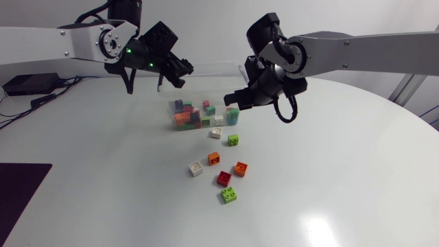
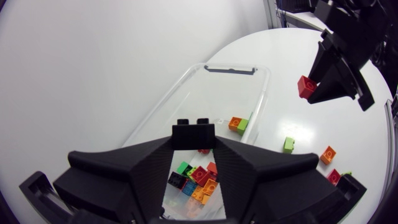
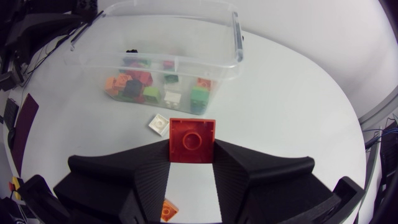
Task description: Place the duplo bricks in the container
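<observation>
White table (image 1: 343,171): clear container (image 1: 206,86), loose duplo bricks (image 1: 215,158).

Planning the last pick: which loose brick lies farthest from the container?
The lime-green brick next to the loose red brick, at the scatter's end opposite the container.

Silver-grey arms (image 1: 370,51) carry black joints, looped cables and matte wedge-shaped jaws.
</observation>
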{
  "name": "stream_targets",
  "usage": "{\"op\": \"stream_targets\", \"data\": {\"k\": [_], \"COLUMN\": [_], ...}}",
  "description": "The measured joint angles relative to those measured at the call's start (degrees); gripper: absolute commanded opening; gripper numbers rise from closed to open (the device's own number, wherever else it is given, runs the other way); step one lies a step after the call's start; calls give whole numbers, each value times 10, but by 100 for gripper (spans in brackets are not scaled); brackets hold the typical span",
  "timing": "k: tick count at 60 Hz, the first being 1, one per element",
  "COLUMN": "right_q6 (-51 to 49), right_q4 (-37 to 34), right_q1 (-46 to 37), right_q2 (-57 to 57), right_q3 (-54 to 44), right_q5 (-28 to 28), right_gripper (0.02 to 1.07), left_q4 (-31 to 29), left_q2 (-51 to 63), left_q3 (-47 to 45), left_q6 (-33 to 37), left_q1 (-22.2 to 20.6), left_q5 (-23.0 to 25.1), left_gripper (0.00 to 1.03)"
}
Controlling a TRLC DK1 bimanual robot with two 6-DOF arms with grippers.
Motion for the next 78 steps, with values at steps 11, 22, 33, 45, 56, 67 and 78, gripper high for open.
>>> {"op": "stream_targets", "data": {"k": [11,22,33,45,56,67,78], "right_q6": [-15,-30,-45,-56,-60,-70,-81], "right_q4": [16,18,30,44,47,47,43], "right_q1": [3,3,-1,-1,-1,-1,-1], "right_q2": [0,9,52,114,167,210,223], "right_q3": [31,103,172,220,269,315,329], "right_q5": [-19,-31,-40,-43,-39,-28,-17], "right_gripper": [34,34,35,36,40,93,102], "left_q4": [56,87,111,101,46,-12,-47], "left_q2": [49,56,4,-123,-215,-236,-216], "left_q3": [53,54,-14,-115,-182,-250,-282], "left_q6": [-58,-100,-109,-108,-82,-42,-18], "left_q1": [-1,2,23,39,34,-6,-50], "left_q5": [-67,-96,-96,-80,-44,-41,-40], "left_gripper": [70,98,98,98,98,98,98]}}
